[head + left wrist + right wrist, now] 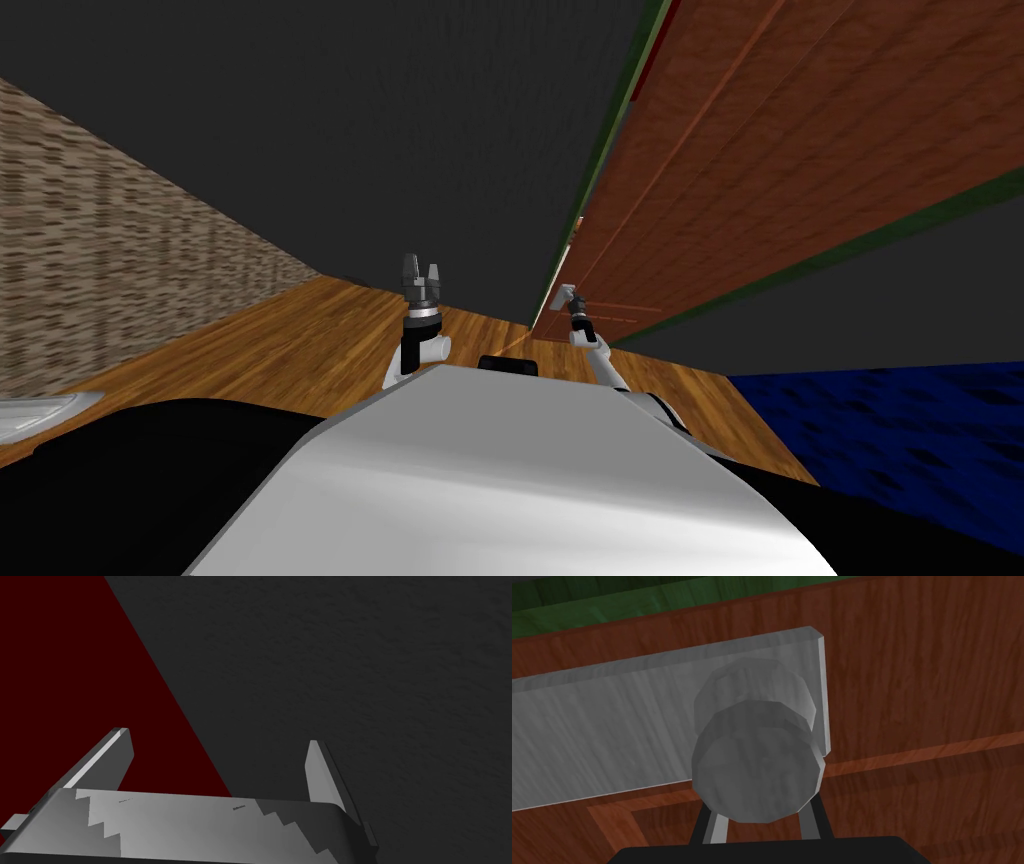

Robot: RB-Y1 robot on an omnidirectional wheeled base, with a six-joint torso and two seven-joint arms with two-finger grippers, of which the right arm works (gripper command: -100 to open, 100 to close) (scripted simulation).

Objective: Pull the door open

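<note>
Wooden door (937, 676); right claw (759, 822) clamps its grey knob (757, 776).

**Right hand (573, 306) at handle (562, 295)**

The right hand met the grey handle at the brown door's (760, 170) edge. The left hand (421, 268) stood upright, fingers apart, before a dark wall (400, 130), over wooden floor (300, 340).

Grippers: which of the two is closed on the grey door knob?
The right gripper: its fingers press the sides of the door knob on the brown door. The left gripper stands open, holding nothing.
</note>
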